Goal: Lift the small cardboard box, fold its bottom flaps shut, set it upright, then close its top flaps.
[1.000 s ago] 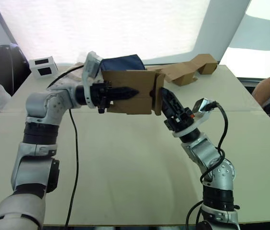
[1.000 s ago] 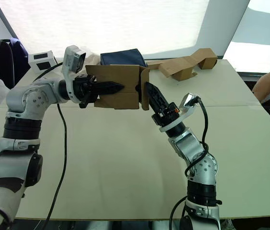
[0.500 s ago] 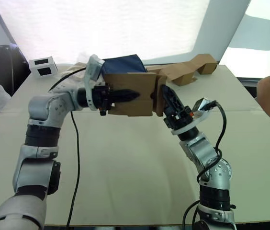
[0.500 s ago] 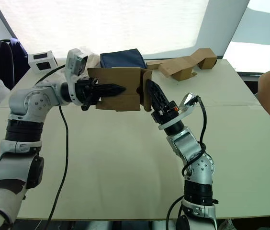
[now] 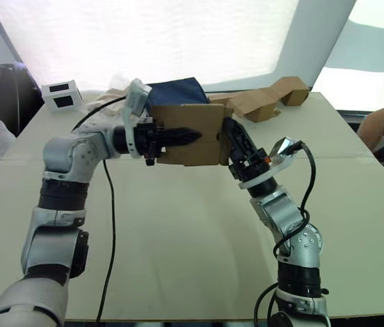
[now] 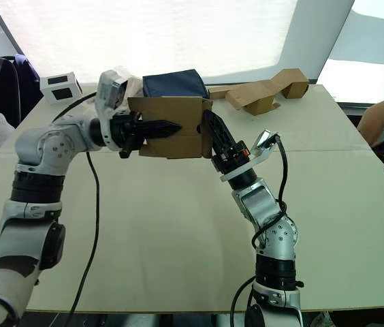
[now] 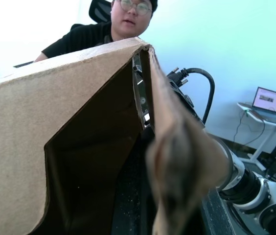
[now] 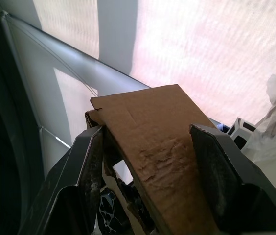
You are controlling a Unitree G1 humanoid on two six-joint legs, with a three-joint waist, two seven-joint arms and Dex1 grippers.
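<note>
A small cardboard box (image 5: 190,133) hangs sideways above the table (image 5: 178,231), left fingers (image 5: 182,136) pinching its near wall, right fingers (image 8: 216,166) spread around an end flap (image 8: 152,132).

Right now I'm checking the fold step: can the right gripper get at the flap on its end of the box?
Probably yes: the right gripper is already at that end of the small cardboard box, its fingers straddling a flap.

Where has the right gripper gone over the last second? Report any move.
The right gripper has barely moved, staying close to the cardboard box, judged against the folded cardboard lying on the table.
</note>
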